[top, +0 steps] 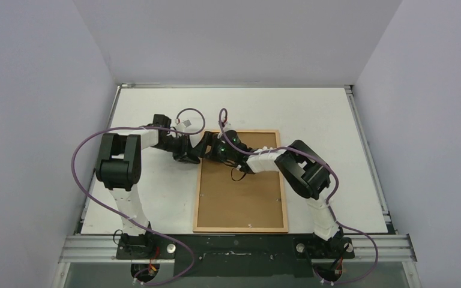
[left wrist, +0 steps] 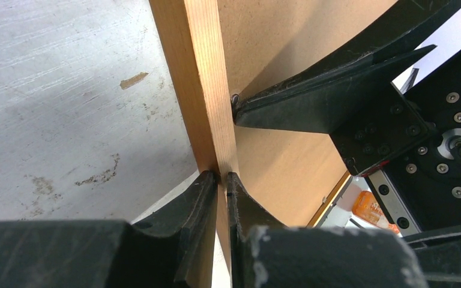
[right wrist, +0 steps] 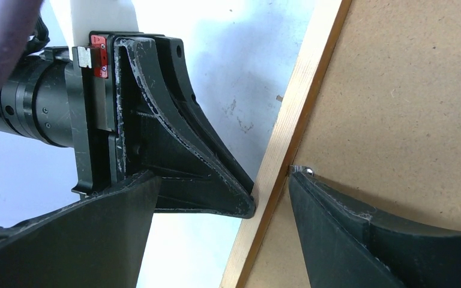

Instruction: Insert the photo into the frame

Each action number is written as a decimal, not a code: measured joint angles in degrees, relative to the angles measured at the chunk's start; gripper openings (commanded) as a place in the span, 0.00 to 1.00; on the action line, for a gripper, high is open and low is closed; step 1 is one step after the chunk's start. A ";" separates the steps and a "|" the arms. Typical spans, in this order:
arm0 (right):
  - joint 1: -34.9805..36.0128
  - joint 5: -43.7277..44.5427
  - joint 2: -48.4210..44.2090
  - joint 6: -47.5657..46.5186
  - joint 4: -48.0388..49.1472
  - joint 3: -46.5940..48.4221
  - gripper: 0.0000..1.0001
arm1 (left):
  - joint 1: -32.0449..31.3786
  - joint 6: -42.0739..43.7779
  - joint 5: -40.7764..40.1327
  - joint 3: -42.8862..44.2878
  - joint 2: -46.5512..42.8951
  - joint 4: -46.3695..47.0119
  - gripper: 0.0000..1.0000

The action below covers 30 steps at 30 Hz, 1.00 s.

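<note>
Fibreboard faces us: the frame [top: 198,198] lies back-up on the table [top: 156,108], towards the near edge between the two arms, with a brown backing board [top: 240,192] set inside its wooden border. We see the left gripper [left wrist: 222,177] clamped on the frame's left rail, close to the far left corner. The right gripper [right wrist: 223,177] straddles that same rail with its fingers wide apart. One fingertip rests at a small metal tab [right wrist: 303,170] on the inner edge, and the other hangs over bare table.
</note>
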 measured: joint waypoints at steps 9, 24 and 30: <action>1.25 3.98 -0.50 0.50 0.87 -0.87 0.83 | 0.11 -0.02 0.09 -0.07 0.00 0.00 0.08; -1.73 1.14 -12.92 -6.91 -13.31 -2.14 0.96 | 3.21 -0.59 -0.42 2.32 0.00 -4.07 0.21; -14.86 3.41 -23.71 -11.93 -21.16 -3.32 1.00 | 4.68 0.09 -1.25 4.50 0.00 -4.61 0.22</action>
